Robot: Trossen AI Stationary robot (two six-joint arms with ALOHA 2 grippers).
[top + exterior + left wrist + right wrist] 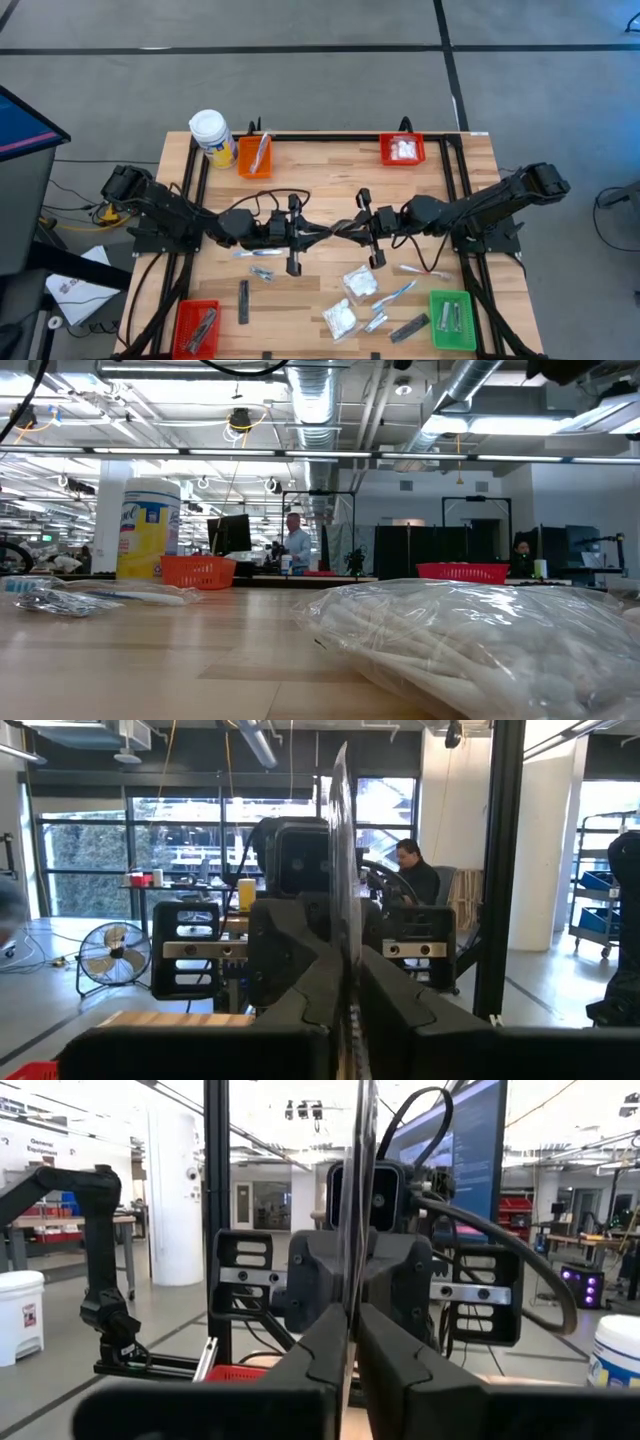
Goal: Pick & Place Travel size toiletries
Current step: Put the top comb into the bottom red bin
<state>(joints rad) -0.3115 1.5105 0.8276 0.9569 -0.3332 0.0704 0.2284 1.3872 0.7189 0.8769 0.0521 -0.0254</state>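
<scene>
Over the middle of the table my left gripper (316, 233) and my right gripper (347, 229) meet tip to tip, both shut on one thin, flat, silvery packet (331, 232). Each wrist view shows it edge-on. Below them on the table lie white puffy packets (360, 280), slim toothbrushes (395, 293), dark bars (244, 300) and small sachets (262, 270). The low view shows neither gripper, only a white packet (480, 640) lying close by. My left gripper pinches one end of the thin packet (347, 985) between its two fingers (300, 1005), coming about level from the table's left. The packet stands on edge, lifted clear of the table. My right gripper pinches the packet's other end (349, 1330) between its two fingers (395, 1355), coming about level from the table's right. The packet spans the short gap between both grippers, clear of the table.
An orange bin (254, 155) and a yellow jar (212, 137) stand at the far left, a red bin (402, 150) at the far right. Another red bin (196, 328) is near left, a green bin (452, 320) near right.
</scene>
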